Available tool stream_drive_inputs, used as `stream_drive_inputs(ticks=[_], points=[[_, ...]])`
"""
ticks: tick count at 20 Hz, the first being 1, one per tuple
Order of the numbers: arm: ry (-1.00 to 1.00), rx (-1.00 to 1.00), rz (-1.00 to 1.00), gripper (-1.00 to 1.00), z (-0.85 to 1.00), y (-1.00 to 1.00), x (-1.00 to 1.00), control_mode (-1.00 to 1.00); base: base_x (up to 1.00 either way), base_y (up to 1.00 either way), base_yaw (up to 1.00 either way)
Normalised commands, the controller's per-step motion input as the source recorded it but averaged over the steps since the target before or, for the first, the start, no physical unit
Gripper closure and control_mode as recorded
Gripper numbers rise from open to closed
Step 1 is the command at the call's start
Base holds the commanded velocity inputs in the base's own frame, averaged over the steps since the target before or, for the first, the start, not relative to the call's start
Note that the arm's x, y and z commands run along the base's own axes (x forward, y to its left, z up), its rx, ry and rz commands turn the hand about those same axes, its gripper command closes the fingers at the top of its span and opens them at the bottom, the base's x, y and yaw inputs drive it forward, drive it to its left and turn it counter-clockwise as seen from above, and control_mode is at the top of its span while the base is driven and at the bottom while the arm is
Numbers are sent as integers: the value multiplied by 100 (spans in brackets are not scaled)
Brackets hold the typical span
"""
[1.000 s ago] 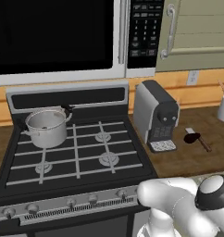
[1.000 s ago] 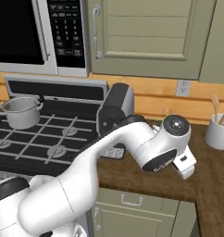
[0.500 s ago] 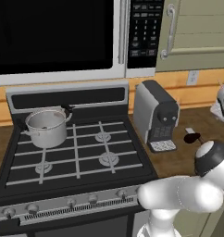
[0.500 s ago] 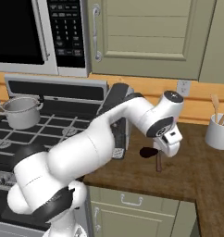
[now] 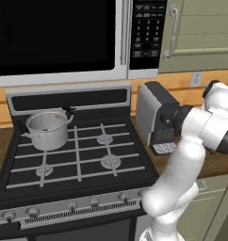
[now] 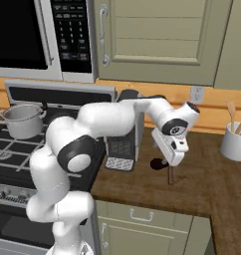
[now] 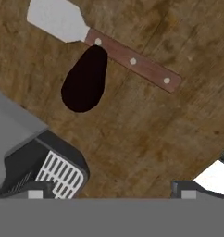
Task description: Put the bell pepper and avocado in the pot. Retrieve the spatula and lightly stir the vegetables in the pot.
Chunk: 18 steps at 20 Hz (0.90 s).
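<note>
Two things lie together on the wooden tabletop (image 7: 132, 129) below the hand: the spatula (image 7: 102, 44) and the avocado (image 7: 85, 78), a dark pear-shaped body whose narrow end touches or sits just beside the spatula's handle where it meets the blade. In the hand view the spatula runs on a slant, its pale grey blade toward the upper left and its reddish-brown riveted handle toward the right, so its long axis crosses the view diagonally. The avocado's long axis stands nearly upright in that same view, just below the handle.

From the right base view the pincer (image 6: 173, 149) hangs above the tabletop just right of the coffee machine (image 6: 123, 129), with the avocado (image 6: 158, 163) right beneath it and the spatula handle (image 6: 171, 175) just in front. The pincer is spread; its tips are clearly visible at the bottom of the hand view, and nothing sits between them.

The pot (image 5: 48, 129) stands on the rear left burner of the stove (image 5: 73, 164), well apart from the hand, so anything picked up here has to be carried leftward past the coffee machine. No bell pepper can be made out.
</note>
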Motion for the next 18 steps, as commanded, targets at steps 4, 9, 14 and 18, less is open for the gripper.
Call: stream_drive_inputs(ticks=[4, 9, 14, 18], points=[[2, 14, -3, -100, -40, -3, 19, -100, 0, 0, 0], [0, 1, -7, -100, -39, -6, 21, -100, 0, 0, 0], [0, -1, -1, -100, -24, 9, 18, -100, 0, 0, 0], [0, -11, -3, -100, -16, 34, 20, -100, 0, 0, 0]])
